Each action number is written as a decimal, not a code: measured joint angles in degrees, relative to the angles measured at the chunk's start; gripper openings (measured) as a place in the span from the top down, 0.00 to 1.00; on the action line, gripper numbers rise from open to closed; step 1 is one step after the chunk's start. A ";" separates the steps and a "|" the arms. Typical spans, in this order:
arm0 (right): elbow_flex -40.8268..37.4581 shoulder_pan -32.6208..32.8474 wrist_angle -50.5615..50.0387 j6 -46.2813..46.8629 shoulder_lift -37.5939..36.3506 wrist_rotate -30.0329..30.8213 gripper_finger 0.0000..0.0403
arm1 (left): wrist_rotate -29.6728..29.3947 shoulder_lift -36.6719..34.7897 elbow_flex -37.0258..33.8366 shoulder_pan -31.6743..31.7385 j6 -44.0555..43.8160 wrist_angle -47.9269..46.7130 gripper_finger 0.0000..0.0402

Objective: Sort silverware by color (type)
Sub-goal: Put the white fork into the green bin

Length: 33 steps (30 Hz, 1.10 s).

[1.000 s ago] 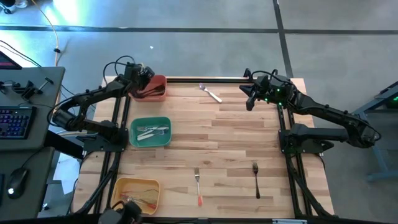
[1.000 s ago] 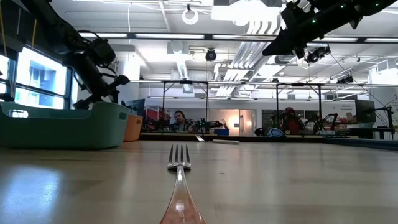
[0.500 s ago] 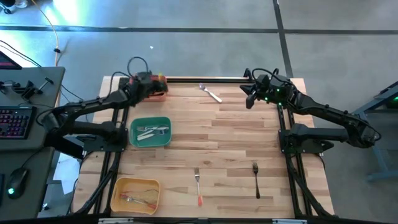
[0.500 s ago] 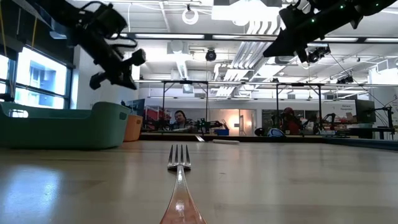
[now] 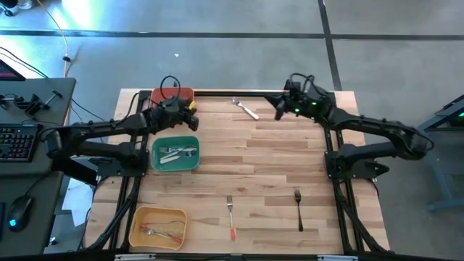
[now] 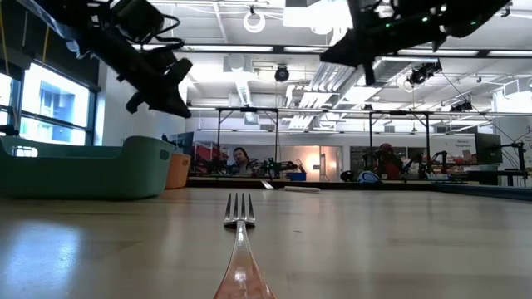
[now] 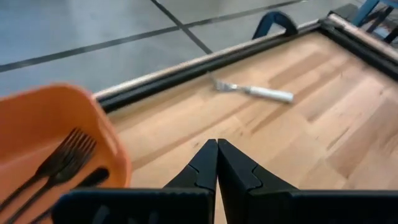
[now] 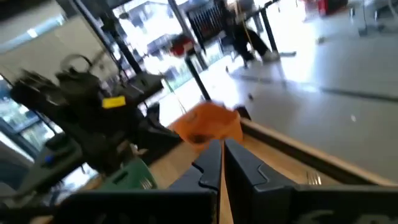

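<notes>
Wooden surface (image 5: 275, 159) carries the loose silverware: in the high view's lower middle lie an orange fork (image 5: 230, 216) and, to its right, a black fork (image 5: 298, 209), well apart from each other. At lower left a yellow bin (image 5: 158, 227) holds a few orange-handled pieces. Above it, left of centre, a green bin (image 5: 175, 154) holds white-handled pieces. Just above that bin hangs the left tool (image 5: 190, 107), its fingers pressed together on nothing; its wrist view shows the two dark tips (image 7: 217, 163) meeting over bare wood. At the top left edge sits an orange bin (image 5: 179, 93) with black forks (image 7: 59, 163) inside. A white fork (image 5: 246, 108) lies alone near the top edge, between the two arms, its tines toward the upper left. To its right, at upper right of the frame, the right tool (image 5: 278, 110) hangs above the wood, also closed and empty. In the low view the nearest fork (image 6: 238, 241) fills the lower centre, tines pointing away, and people sit at desks in the room beyond.
</notes>
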 joint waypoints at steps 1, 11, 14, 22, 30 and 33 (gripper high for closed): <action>1.27 0.47 -0.83 0.04 1.96 0.02 1.00 | 0.04 -0.55 -1.20 0.15 0.00 0.23 1.00; 27.52 0.56 -31.36 -5.32 21.57 0.45 1.00 | 5.46 -7.86 -8.74 0.65 -1.55 5.96 1.00; 35.33 -1.17 -42.41 -9.10 27.95 0.13 1.00 | 5.44 -9.25 -8.81 0.65 -2.09 4.84 1.00; 44.21 -4.15 -58.90 -13.66 41.01 -0.07 1.00 | 5.98 -13.10 -8.74 0.06 -5.81 5.17 1.00; 44.27 -5.63 -58.62 -14.00 45.40 0.94 1.00 | 6.03 -14.57 -8.74 -1.71 -4.04 3.62 1.00; 44.27 -5.67 -58.63 -15.51 46.26 1.03 0.98 | 6.01 -14.54 -8.74 -1.71 -3.94 2.72 1.00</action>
